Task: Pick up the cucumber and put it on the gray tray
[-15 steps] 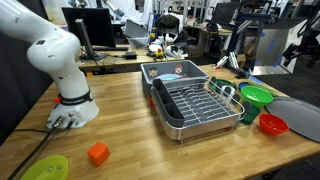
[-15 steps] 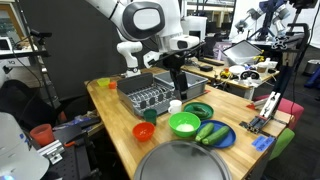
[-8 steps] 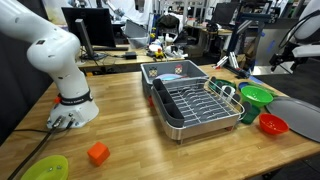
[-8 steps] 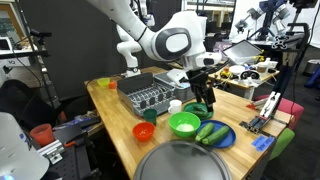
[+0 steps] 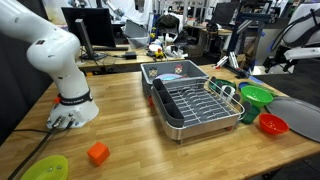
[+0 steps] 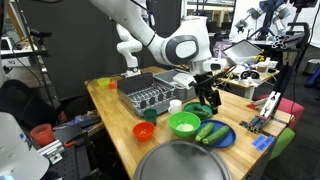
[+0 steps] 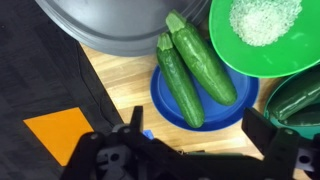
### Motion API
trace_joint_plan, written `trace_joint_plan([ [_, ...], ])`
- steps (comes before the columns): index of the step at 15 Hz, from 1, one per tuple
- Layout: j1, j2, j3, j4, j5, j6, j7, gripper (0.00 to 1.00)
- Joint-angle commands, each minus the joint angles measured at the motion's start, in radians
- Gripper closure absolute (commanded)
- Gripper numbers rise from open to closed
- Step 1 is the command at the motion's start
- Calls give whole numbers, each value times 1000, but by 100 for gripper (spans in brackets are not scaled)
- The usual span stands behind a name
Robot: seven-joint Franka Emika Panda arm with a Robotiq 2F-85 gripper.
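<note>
Two dark green cucumbers lie side by side on a blue plate [image 7: 164, 107]: one [image 7: 182, 84] toward the tray and one [image 7: 205, 60] toward the bright green bowl. They also show in an exterior view [image 6: 210, 132]. The gray tray [image 7: 115, 25] lies just beyond the plate and shows in both exterior views [image 6: 185, 163] [image 5: 301, 116]. My gripper [image 7: 200, 138] is open and empty, hovering above the plate's near edge with its fingers spread less wide than the plate. In an exterior view it [image 6: 206, 101] hangs above and just behind the plate.
A bright green bowl [image 7: 262, 40] of white grains sits beside the plate, with a dark green bowl [image 7: 300, 95] next to it. A red bowl [image 6: 144, 131] and a steel tub with a wire dish rack [image 6: 148, 95] stand farther along the wooden table. An orange patch [image 7: 62, 135] lies below the table edge.
My arm has swung from beside the dish rack toward the blue plate and come lower. The gripper has stayed open; the cucumbers have not moved.
</note>
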State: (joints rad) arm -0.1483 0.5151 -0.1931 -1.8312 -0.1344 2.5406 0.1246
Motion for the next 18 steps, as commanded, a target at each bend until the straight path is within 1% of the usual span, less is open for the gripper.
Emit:
trace_joint_plan([
  [1, 4, 1, -5, 2, 5, -2, -4, 0],
  [5, -7, 26, 2, 33, 14, -21, -20, 0],
  [8, -9, 89, -8, 97, -11, -28, -45, 0],
  [10, -10, 147, -13, 164, -24, -42, -69, 0],
  [11, -15, 175, -5, 200, -19, -57, -92, 0],
  [15, -30, 293, 20, 355, -5, -139, -169, 0],
  [18, -32, 373, 16, 461, -13, -195, -193, 0],
])
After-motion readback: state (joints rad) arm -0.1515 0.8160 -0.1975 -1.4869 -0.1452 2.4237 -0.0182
